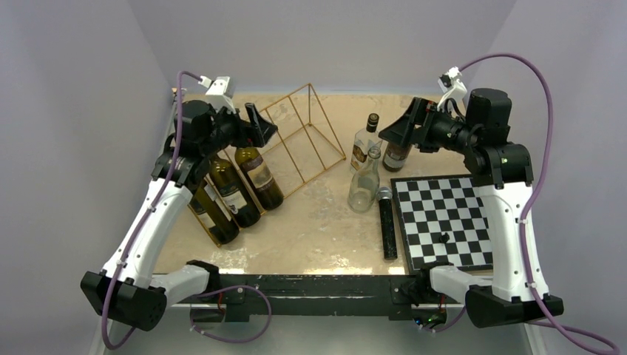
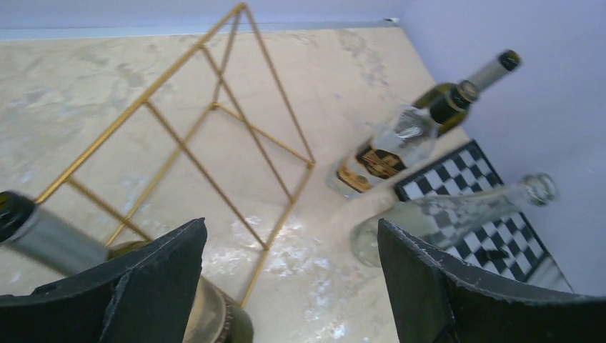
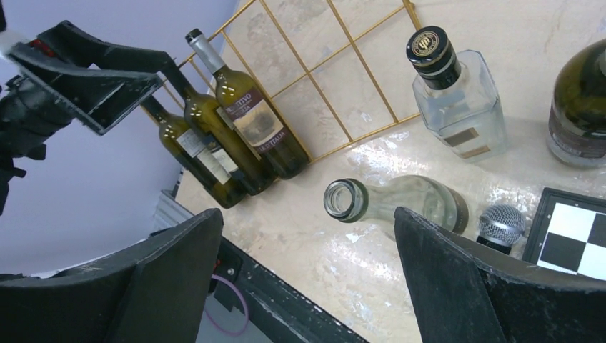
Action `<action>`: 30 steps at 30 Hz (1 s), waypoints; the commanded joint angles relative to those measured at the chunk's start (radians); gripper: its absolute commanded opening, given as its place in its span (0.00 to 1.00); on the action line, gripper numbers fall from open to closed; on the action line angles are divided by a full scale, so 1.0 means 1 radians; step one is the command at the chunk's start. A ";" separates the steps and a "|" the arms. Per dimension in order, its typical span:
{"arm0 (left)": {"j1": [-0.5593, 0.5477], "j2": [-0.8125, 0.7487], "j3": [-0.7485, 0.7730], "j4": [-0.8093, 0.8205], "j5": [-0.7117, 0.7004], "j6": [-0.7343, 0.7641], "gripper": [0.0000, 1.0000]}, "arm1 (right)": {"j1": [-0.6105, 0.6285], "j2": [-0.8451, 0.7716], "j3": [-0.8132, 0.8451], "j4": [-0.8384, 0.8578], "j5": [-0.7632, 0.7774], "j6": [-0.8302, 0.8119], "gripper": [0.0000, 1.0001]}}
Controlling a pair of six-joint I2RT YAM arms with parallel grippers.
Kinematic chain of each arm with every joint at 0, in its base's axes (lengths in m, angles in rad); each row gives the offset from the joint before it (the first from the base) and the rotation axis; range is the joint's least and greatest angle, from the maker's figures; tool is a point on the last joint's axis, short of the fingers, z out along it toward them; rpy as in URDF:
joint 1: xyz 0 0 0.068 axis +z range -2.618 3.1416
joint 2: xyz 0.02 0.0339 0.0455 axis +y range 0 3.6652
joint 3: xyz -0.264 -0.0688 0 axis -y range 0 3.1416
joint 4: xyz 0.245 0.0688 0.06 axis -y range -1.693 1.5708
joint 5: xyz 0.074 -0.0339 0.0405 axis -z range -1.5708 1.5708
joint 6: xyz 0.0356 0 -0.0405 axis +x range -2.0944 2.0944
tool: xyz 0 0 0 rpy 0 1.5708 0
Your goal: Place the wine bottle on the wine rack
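Wine rack (image 1: 327, 119) stands at the back left of the tabletop (image 1: 318, 225), slanted, its right-hand slots bare.

The wine bottle (image 1: 260, 176) lies in the third slot from the left. Its neck points up the slope and its base is down at the low rail. Neighbouring bottle (image 1: 235, 194) and end bottle (image 1: 216, 214) fill the two slots to its left.

Left hand (image 1: 259, 126) hangs over the wine bottle's neck, spread wide with nothing between the fingers. In the wrist view the neck (image 2: 50, 239) runs out to the left of the left finger (image 2: 154, 286), with the shoulder under that finger. Can't tell from this angle whether the finger touches the glass.

Right hand (image 1: 399, 127) is spread too, holding nothing. It hovers just by the dark bottle (image 1: 397, 157), which stands at the back right.

Judgement: placing looks done for this bottle. What's left is getting the left hand clear.

Risks:
- If the hand lifts off at an angle, the left finger could catch the neck. That could lever the bottle out of its slot or roll it against its neighbour.
- The rack is thin wire and probably light. A nudge might skid it, and all three bottles could slide off the low rail.
- On the right, the square clear bottle (image 1: 364, 148) and round clear bottle (image 1: 365, 188) stand close to the dark one. A sideways sweep by the right hand could topple them towards the rack.
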 commanded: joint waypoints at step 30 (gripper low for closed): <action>-0.540 0.511 0.297 0.340 0.428 0.347 0.95 | 0.033 0.022 0.109 -0.170 0.328 -0.090 0.90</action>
